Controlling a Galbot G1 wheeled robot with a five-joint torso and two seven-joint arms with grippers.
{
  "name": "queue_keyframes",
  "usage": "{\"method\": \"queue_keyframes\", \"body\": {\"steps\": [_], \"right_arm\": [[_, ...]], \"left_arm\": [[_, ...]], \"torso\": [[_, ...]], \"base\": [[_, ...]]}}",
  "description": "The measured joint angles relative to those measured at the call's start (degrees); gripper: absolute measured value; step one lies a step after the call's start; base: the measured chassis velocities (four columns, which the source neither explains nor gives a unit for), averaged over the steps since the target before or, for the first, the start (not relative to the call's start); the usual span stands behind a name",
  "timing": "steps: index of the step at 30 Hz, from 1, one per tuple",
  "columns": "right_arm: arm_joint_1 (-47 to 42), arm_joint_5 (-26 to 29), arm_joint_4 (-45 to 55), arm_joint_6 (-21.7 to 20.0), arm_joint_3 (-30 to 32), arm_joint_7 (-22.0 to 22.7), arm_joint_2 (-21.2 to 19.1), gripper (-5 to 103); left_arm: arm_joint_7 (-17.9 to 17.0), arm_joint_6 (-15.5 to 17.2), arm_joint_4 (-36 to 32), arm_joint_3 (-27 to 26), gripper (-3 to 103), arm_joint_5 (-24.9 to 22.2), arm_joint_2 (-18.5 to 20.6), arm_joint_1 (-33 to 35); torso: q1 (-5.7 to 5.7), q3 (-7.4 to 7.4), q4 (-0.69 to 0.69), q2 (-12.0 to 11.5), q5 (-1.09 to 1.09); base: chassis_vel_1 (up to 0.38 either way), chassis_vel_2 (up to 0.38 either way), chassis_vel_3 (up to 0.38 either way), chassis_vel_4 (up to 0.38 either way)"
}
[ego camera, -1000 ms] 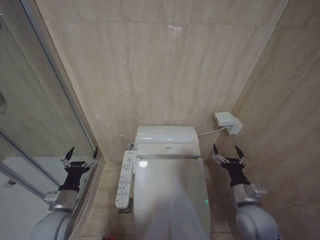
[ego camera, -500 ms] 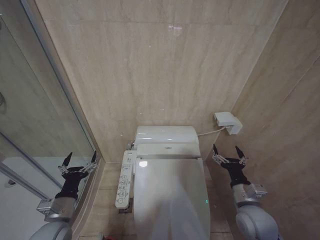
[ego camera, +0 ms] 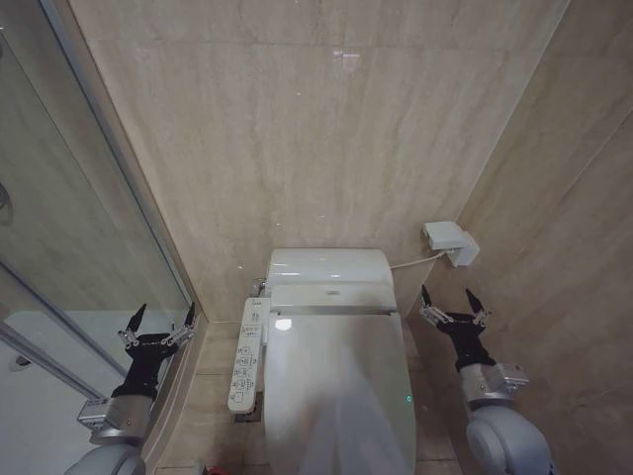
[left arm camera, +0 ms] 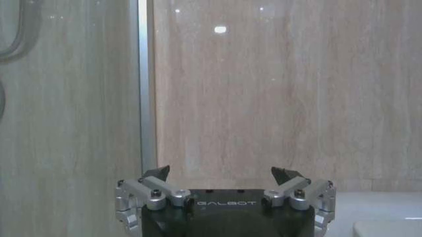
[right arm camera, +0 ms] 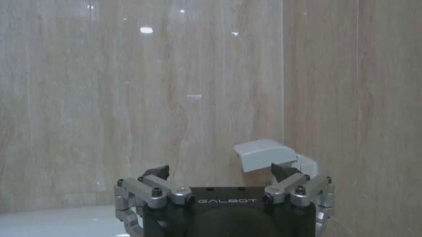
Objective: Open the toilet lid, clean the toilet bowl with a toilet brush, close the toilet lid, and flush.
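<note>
The toilet lid (ego camera: 336, 386) is down, a glossy white oval covering the toilet bowl, which is hidden beneath it. The boxy white rear unit (ego camera: 329, 272) sits against the wall behind the lid. My left gripper (ego camera: 165, 313) hangs open to the left of the toilet, beside the glass partition, with nothing between its fingers. My right gripper (ego camera: 447, 297) stands open to the right of the toilet near the side wall, also empty. Each wrist view has its own open gripper (left arm camera: 221, 173) (right arm camera: 221, 172) facing the beige wall. The toilet brush is out of view.
A long white button panel (ego camera: 247, 356) runs along the toilet's left side. A glass shower partition (ego camera: 89, 247) with a metal frame (left arm camera: 146, 84) closes off the left. A white wall box (ego camera: 450, 240) (right arm camera: 264, 154) is mounted right of the toilet. Tiled walls stand close on both sides.
My left arm has drawn back and drifted slightly left, still open. The right arm and the toilet lid have not moved.
</note>
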Motion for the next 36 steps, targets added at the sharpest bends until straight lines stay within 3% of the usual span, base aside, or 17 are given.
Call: {"method": "queue_keyframes", "body": {"steps": [36], "right_arm": [[0.00,0.00,0.00,0.00,0.00,0.00,0.00,100]], "left_arm": [[1.42,-1.22,0.20,-1.23,100,1.50,-0.13,1.37]], "torso": [[0.00,0.00,0.00,0.00,0.00]], "base": [[0.000,0.000,0.000,0.000]]}}
